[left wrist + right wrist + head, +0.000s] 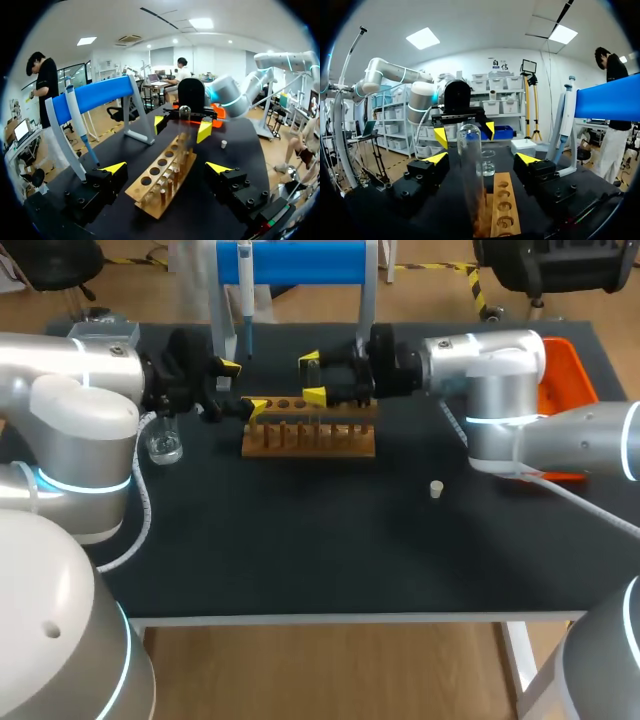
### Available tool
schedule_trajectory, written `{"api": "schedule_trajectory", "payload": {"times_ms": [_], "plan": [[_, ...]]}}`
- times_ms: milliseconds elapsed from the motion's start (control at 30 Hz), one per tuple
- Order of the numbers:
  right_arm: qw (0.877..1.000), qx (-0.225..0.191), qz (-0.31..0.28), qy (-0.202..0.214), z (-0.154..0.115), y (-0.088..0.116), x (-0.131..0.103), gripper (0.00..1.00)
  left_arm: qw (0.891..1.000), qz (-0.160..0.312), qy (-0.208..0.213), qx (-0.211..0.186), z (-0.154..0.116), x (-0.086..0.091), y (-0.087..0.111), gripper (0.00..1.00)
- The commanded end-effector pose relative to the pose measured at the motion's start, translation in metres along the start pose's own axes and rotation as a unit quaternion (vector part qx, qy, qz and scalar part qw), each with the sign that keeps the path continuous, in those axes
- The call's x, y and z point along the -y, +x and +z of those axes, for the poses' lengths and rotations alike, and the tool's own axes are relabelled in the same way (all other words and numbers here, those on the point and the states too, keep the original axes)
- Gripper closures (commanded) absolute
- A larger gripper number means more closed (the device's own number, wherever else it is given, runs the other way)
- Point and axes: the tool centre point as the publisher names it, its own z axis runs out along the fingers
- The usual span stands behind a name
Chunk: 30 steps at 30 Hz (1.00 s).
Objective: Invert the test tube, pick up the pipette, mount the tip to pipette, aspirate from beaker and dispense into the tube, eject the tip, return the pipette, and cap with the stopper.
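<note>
Test tube (470,165) stands rounded end up in the wooden rack (310,438), between the spread fingers of my right gripper (482,159), which do not touch it, so I judge the inverting step is in hand: next I must close on the glass, lift it clear and turn it over. My left gripper (165,168), also released, straddles the rack's other end. On the black table (320,560) the beaker (163,447) sits by my left arm, the stopper (436,489) lies well apart, and the pipette (245,290) hangs on its stand (300,262) close behind, so room looks tight

Behind wooden rack (308,438), pipette (245,300) cut off at top; right of rack, orange tray (568,375) half hidden by right arm (500,390).
</note>
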Motion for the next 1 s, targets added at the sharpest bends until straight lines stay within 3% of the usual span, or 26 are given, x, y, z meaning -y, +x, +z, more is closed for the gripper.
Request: {"api": "schedule_trajectory", "payload": {"times_ms": [33,133,200,267,1000], "plan": [[1.000,-0.004,-0.001,-0.001,-0.0003,-0.0030,0.0014,0.58,1.000,0.000,-0.002,-0.001,0.0001,0.0005,-0.0006,0.00],[1.000,-0.005,-0.001,-0.001,-0.0005,-0.0032,0.0013,0.69,1.000,0.000,-0.002,-0.001,0.0001,0.0005,-0.0006,0.00],[1.000,-0.005,-0.001,-0.001,-0.0008,-0.0032,0.0013,0.91,1.000,0.000,-0.002,-0.001,0.0001,0.0005,-0.0006,0.00],[1.000,-0.006,-0.001,-0.002,-0.0012,-0.0031,0.0011,1.00,1.000,0.000,-0.002,-0.001,0.0001,0.0005,-0.0006,0.00],[1.000,-0.006,0.003,-0.007,-0.0058,0.0000,-0.0046,1.00,1.000,0.000,-0.002,-0.001,0.0001,0.0005,-0.0006,0.00]]}}
